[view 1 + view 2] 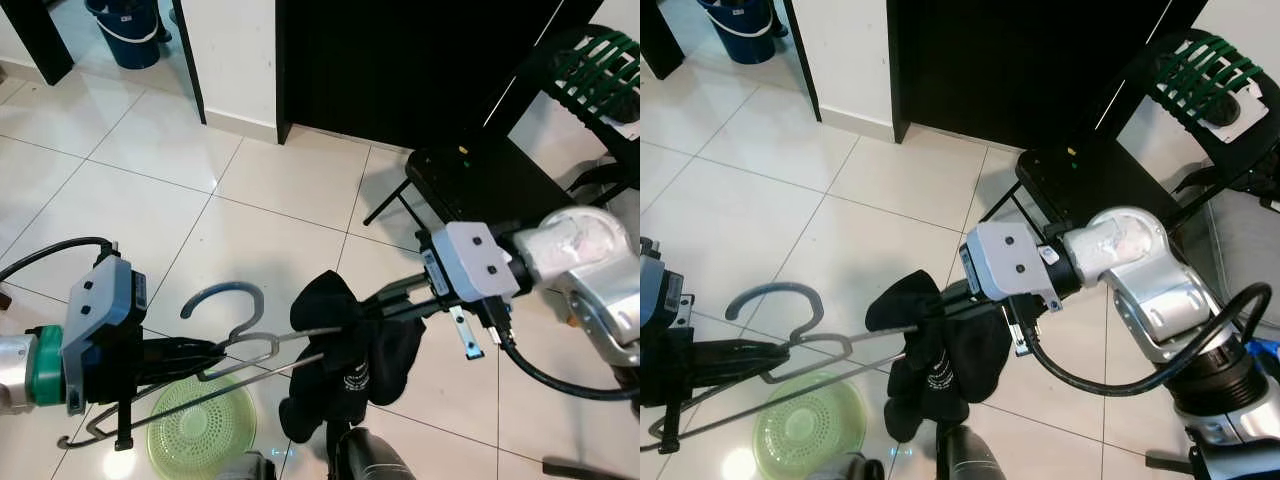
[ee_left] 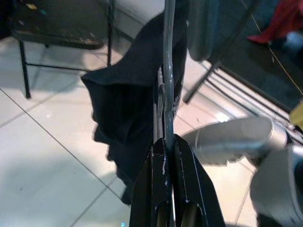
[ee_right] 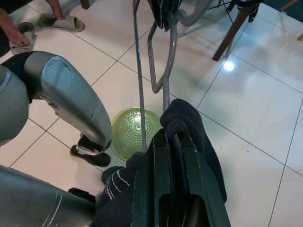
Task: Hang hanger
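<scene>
A grey metal hanger (image 1: pixel 232 312) with a curved hook lies level above the tiled floor. A black garment (image 1: pixel 345 355) is draped over one of its arms. My left gripper (image 1: pixel 215 352) is shut on the hanger's wire just below the hook; the left wrist view shows the wire (image 2: pixel 166 71) running out from between the fingertips (image 2: pixel 156 156). My right gripper (image 1: pixel 368 303) is shut on the black garment (image 3: pixel 189 118) where it wraps the hanger's arm. The hanger's far end is hidden under the cloth.
A green round strainer (image 1: pixel 200 425) lies on the floor below the hanger. A black stool (image 1: pixel 480 175) and a green slatted chair (image 1: pixel 590 60) stand at the right. A dark doorway (image 1: pixel 400 60) is ahead, a blue bucket (image 1: pixel 130 30) far left. A person's sandalled feet (image 3: pixel 57 21) are nearby.
</scene>
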Controlling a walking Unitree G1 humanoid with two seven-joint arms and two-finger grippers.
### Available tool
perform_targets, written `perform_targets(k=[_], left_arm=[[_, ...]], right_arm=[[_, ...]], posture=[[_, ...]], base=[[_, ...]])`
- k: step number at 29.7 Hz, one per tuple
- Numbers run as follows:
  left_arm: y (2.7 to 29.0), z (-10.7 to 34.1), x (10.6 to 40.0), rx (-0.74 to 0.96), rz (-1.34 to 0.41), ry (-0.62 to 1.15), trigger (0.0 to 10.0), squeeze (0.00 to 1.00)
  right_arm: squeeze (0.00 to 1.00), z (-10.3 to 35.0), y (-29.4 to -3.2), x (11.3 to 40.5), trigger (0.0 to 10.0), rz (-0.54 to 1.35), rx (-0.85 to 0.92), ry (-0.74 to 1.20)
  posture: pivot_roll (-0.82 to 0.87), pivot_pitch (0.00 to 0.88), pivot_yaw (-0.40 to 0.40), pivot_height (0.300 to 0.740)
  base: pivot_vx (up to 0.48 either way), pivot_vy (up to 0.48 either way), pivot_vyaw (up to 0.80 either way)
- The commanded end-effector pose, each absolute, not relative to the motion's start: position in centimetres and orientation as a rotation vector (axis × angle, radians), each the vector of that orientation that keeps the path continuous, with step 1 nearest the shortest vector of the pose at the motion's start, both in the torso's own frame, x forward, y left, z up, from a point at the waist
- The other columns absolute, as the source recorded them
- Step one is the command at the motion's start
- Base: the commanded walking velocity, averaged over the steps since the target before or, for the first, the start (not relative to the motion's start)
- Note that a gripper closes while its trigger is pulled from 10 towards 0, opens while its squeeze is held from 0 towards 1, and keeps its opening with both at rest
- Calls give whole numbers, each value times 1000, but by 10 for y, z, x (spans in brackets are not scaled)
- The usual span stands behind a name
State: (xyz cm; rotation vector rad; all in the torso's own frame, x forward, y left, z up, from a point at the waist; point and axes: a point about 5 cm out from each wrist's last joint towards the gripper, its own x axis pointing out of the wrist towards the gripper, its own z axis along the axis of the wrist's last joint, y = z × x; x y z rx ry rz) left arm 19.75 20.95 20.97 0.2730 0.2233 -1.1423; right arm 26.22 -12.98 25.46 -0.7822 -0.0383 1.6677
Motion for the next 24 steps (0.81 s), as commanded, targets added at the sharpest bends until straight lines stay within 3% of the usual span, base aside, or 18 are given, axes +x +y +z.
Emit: perform_targets(k=[1,10,18,24], left_arm=[[199,207,205,263,-1142,175,10000,0],[157,196,229,140,-1204,95,10000,0],[145,197,231,103,-1243,82,10000,0],[130,199,243,40,-1156,11,10000,0]], right_arm=[[0,259,-124,261,10000,1682,-778,-85],[0,277,-89,260,10000,1630,-558,-320],[0,291,-68,249,10000,1739,-362,-388],[0,293,-61,244,10000,1810,-276,-361]], posture=[[14,112,-13,740],[-18,102,-1,740],[-8,93,-1,740],[-9,100,-7,740]], base=[[0,0,0],[0,0,0],[0,0,0],[0,0,0]])
